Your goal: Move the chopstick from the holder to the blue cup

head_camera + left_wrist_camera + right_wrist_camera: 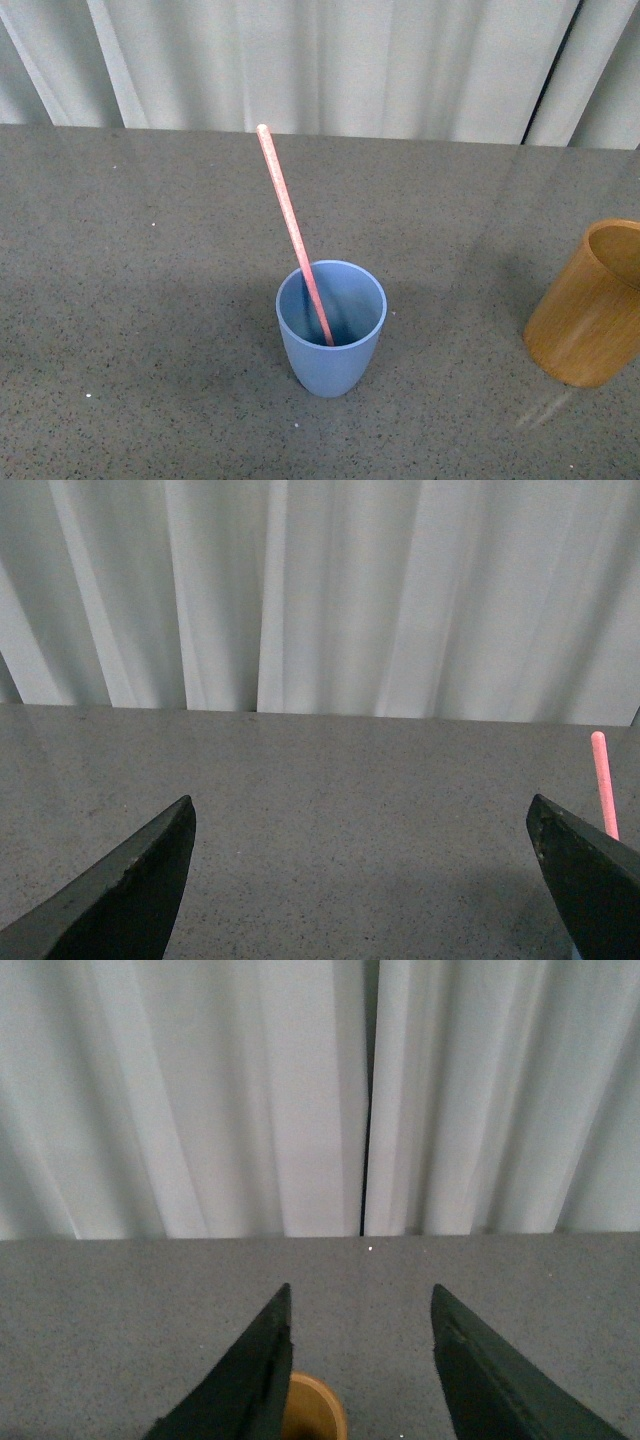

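- Soft, even light is falling from overhead across all three views, leaving the grey table [150, 300] moderately bright.
- The blue cup [331, 330] is casting only a faint, diffuse shadow around its base.
- A pale streak of glare is showing on the table near the holder [590, 305].
- The white curtain [330, 60] is showing gentle fold shading.
- The wrist views are looking slightly soft, with dark, underexposed fingers [130, 890] in the foreground.
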Robot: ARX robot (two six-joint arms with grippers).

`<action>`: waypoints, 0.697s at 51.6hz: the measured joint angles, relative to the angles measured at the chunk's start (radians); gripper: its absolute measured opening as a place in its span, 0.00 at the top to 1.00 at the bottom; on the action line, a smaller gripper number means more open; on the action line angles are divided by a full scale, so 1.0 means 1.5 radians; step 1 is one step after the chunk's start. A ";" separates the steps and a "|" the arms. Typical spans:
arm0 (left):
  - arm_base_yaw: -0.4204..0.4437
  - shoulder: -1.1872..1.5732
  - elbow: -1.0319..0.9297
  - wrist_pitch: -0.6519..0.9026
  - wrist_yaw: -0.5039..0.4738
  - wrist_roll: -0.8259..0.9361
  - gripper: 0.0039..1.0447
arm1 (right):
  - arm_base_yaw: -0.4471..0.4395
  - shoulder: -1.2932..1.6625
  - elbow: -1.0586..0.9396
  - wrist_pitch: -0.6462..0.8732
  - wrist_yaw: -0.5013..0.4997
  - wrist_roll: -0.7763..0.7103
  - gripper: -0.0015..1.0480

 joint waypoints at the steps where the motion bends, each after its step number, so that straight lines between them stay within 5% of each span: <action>1: 0.000 0.000 0.000 0.000 0.000 0.000 0.06 | -0.001 -0.007 -0.006 -0.004 0.000 -0.001 0.69; 8: 0.000 0.000 0.000 0.000 -0.001 0.000 0.06 | -0.001 -0.062 -0.034 -0.032 -0.002 -0.002 1.00; 36: 0.000 0.000 0.000 0.000 0.000 0.000 0.06 | -0.001 -0.187 -0.077 -0.097 -0.001 -0.004 0.99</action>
